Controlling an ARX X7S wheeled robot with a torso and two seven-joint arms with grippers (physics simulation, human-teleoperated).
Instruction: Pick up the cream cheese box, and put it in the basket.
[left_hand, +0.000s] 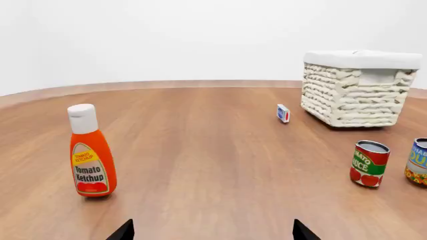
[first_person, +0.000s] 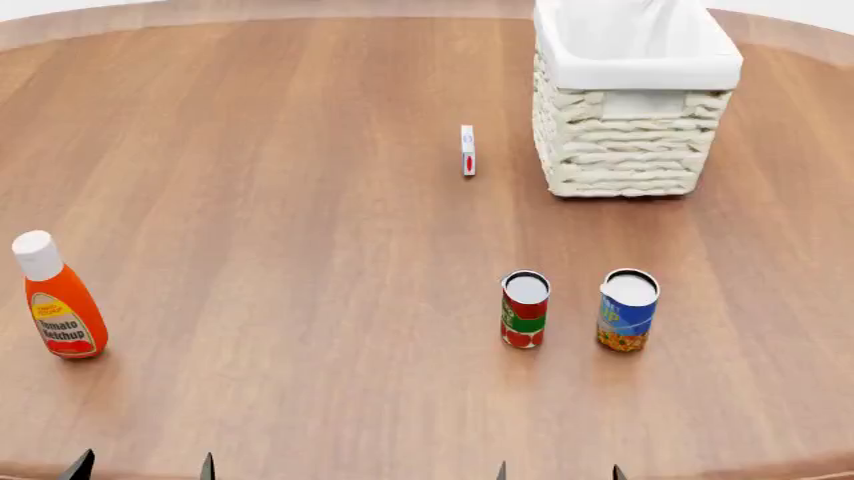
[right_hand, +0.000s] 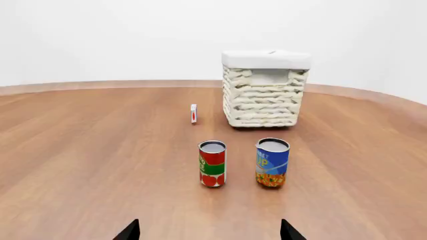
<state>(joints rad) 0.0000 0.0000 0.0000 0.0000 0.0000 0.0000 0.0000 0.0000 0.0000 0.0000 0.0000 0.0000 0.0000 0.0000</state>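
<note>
The cream cheese box (first_person: 467, 150) is a small thin white box standing on its edge on the wooden table, just left of the basket (first_person: 627, 110). It also shows in the left wrist view (left_hand: 283, 113) and the right wrist view (right_hand: 193, 113). The basket, cream wicker with a white liner, shows in the left wrist view (left_hand: 357, 90) and the right wrist view (right_hand: 263, 92). My left gripper (first_person: 140, 468) and right gripper (first_person: 557, 472) are at the near table edge, both open and empty, far from the box. Only their fingertips (left_hand: 123, 232) (right_hand: 288, 232) show.
A red and green tomato can (first_person: 525, 309) and a blue can (first_person: 627, 309) stand between my right gripper and the basket. A ketchup bottle (first_person: 58, 297) stands at the near left. The round wooden table (first_person: 267, 180) has its edge just in front of me.
</note>
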